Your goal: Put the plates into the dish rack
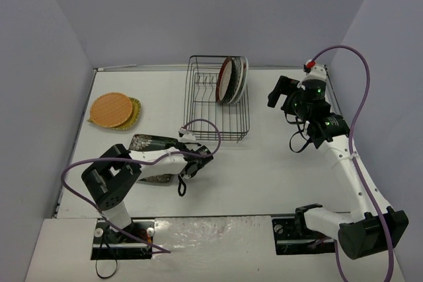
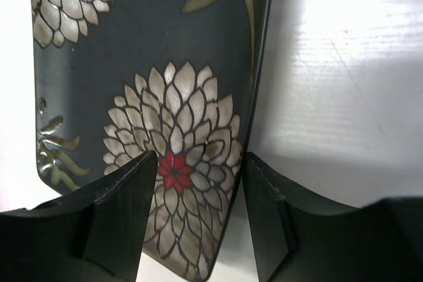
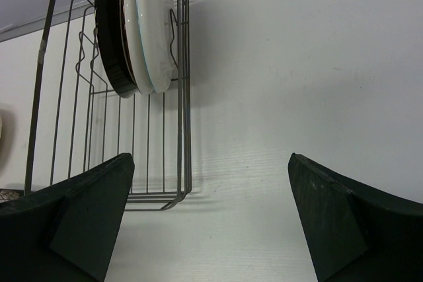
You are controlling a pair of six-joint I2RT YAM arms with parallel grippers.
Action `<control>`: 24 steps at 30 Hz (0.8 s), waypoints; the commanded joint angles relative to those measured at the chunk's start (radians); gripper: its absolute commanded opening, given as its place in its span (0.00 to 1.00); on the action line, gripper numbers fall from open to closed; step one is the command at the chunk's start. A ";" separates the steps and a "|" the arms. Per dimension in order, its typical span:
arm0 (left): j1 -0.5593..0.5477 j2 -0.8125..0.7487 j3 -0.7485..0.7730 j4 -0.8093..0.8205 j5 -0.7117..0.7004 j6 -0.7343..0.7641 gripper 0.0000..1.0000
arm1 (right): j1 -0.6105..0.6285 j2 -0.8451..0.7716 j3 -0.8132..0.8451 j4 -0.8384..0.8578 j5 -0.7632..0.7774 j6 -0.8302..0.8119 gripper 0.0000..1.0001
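Note:
The dark square plate [image 2: 145,77], painted with pale flowers, lies flat on the table at the front left [image 1: 147,143]. My left gripper [image 2: 199,156] is open, and the plate's right edge sits between its fingers right against the right finger; in the top view my left gripper [image 1: 185,168] is low at the plate's right side. The black wire dish rack [image 1: 205,107] holds four upright plates [image 1: 231,80] at its right end, also seen in the right wrist view [image 3: 142,24]. My right gripper [image 1: 276,94] is wide open and empty, right of the rack [image 3: 119,137].
An orange plate [image 1: 110,109] lies on a yellow-green plate [image 1: 134,113] at the far left. Grey walls enclose the table on three sides. A purple cable [image 1: 205,130] loops from the left arm near the rack's front corner.

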 commanded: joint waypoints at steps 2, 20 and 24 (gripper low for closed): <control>0.026 0.040 0.020 0.063 0.017 0.061 0.50 | -0.010 -0.003 0.003 0.057 -0.004 0.005 1.00; 0.032 0.070 0.015 0.044 0.069 0.043 0.21 | -0.018 -0.009 0.007 0.057 0.007 -0.017 1.00; 0.032 0.028 0.002 0.034 0.085 0.030 0.10 | -0.018 -0.018 -0.003 0.057 0.017 -0.022 1.00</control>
